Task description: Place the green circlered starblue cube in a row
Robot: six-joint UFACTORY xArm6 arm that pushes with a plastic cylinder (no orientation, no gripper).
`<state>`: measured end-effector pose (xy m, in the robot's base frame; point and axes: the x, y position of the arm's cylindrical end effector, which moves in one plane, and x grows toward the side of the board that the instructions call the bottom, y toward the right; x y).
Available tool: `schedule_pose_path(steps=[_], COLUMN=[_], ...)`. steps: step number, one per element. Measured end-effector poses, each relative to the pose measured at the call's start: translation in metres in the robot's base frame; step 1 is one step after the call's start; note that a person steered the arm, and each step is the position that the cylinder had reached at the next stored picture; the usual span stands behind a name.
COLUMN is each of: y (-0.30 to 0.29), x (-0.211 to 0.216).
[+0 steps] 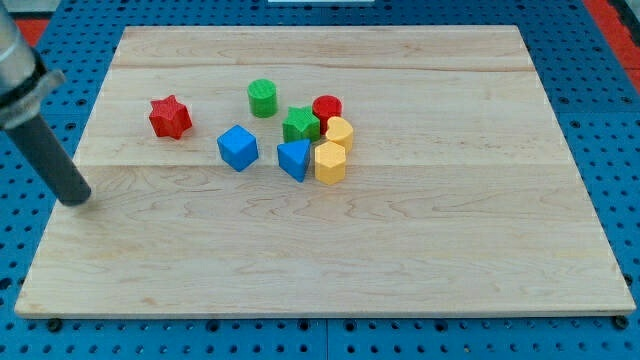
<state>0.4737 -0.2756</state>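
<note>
The green circle [263,98] stands near the board's upper middle. The red star [170,117] lies to its left. The blue cube [238,148] sits below and between them. The three blocks form a loose triangle, each apart from the others. My tip [77,201] rests on the board near its left edge, well left of and below the red star, touching no block. The dark rod slants up to the view's top left.
A tight cluster lies right of the blue cube: a green star [300,124], a red cylinder [327,107], a blue triangle [294,159], a yellow hexagon [330,163] and a yellow block [340,132]. The wooden board [400,250] sits on a blue pegboard.
</note>
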Motion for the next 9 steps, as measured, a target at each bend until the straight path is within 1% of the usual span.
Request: schedule_pose_path(steps=[1, 2, 3, 4, 5, 6, 7, 8, 9], y=[0.014, 0.064, 0.123, 0.111, 0.121, 0.165, 0.173, 0.141, 0.193], x=[-0.062, -0.096, -0.105, -0.112, -0.143, -0.126, -0.124, -0.166, -0.2])
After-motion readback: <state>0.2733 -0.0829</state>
